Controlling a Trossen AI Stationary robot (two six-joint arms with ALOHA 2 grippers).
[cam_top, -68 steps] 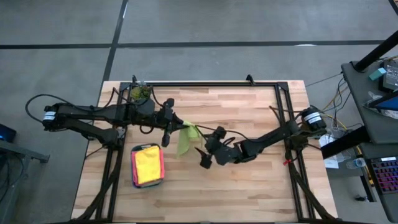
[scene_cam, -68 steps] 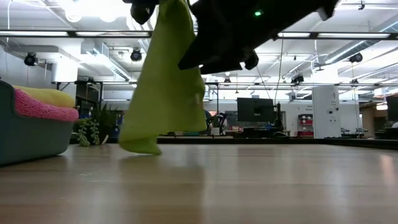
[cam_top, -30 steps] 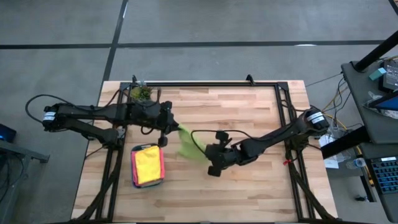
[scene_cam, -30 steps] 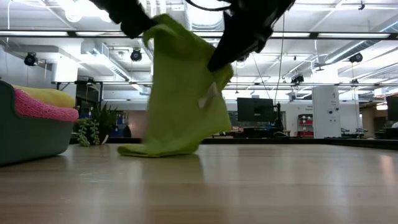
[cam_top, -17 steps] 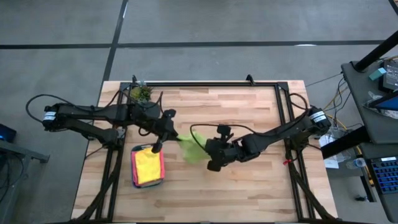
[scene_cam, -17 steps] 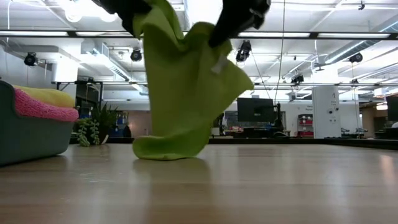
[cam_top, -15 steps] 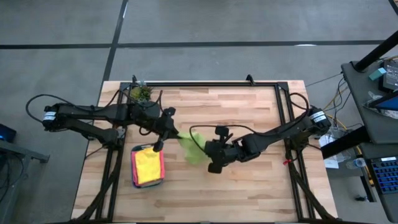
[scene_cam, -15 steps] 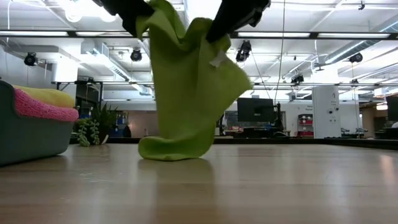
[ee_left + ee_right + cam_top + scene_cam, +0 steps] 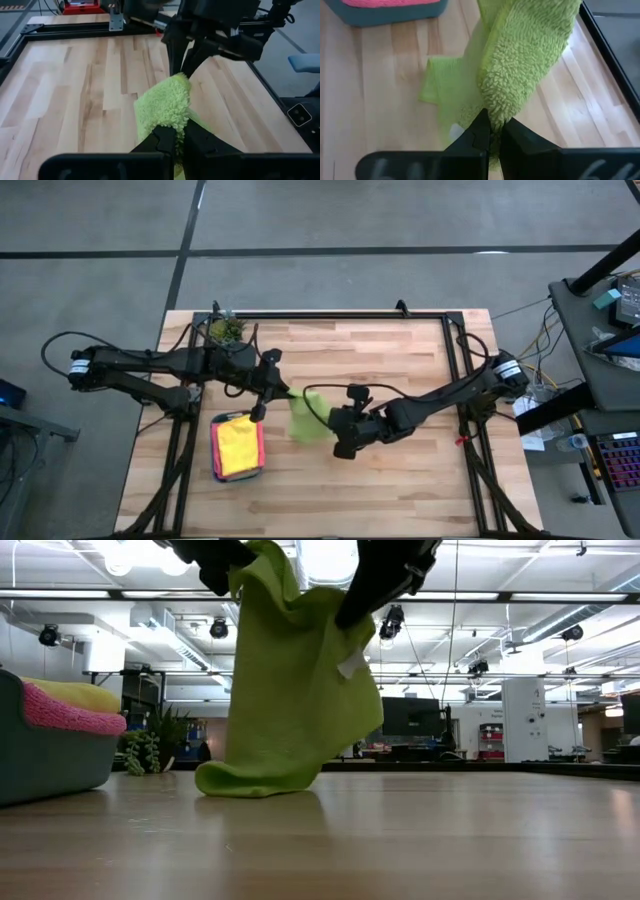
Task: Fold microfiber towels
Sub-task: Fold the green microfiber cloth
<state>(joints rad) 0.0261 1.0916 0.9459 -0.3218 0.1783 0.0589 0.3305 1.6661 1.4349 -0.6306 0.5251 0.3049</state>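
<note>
Both grippers, left [image 9: 215,560] and right [image 9: 385,565], hold the lime towel [image 9: 290,690] up by its top corners, fingers clamped on the cloth, over the middle of the desk [image 9: 400,360]; its lower hem already rests on the wood. Next, I judge, they should lay it flat for folding. The desk is pale butcher-block; behind it lies an open workshop with ceiling lights.
</note>
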